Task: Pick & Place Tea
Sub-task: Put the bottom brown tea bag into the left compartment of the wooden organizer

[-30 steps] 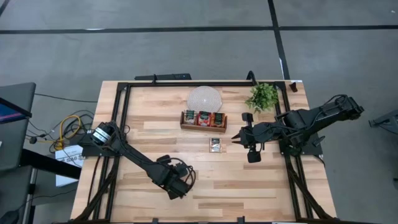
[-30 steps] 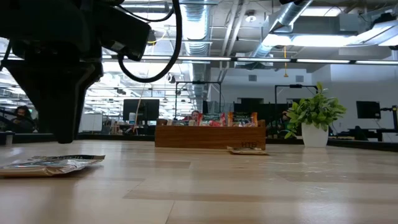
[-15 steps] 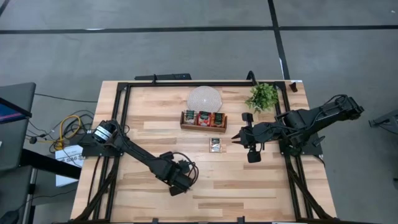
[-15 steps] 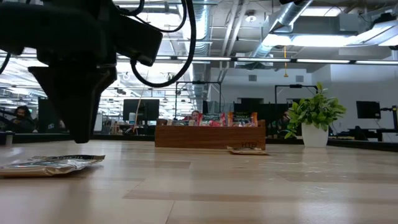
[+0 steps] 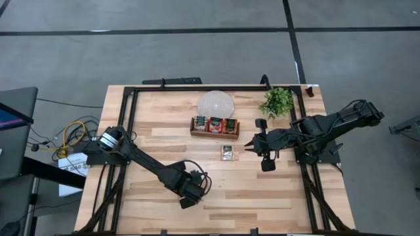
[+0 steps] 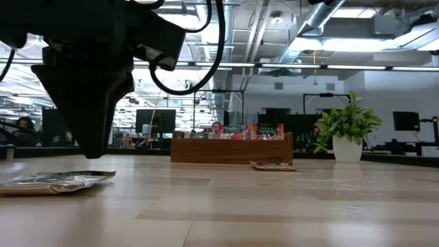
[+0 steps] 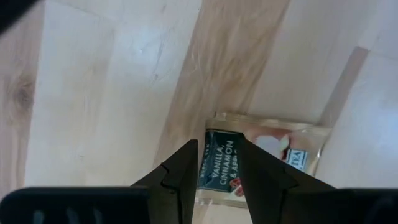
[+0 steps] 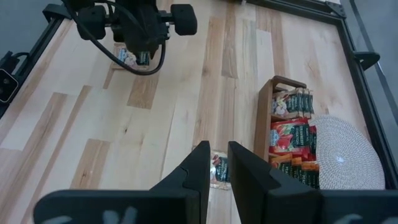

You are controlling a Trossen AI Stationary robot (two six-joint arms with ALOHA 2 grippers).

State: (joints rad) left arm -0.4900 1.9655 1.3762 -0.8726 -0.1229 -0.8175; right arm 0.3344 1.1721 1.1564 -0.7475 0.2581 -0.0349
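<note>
Shifted slightly rightward, left gripper (image 7: 214, 171) hovers over a silver tea sachet (image 7: 264, 158) lying on the table (image 5: 275, 196), jaws narrowly spread. Right gripper (image 5: 249, 144), jaws narrowly parted, waits beside another sachet (image 5: 227, 153) near the wooden tray (image 5: 214, 134).

Two matte black jointed arms of boxy segments are mounted on a black tubular frame at a pale wood table. Black cables loop around the left arm's wrist; each gripper ends in two flat, tapering dark fingers.
</note>
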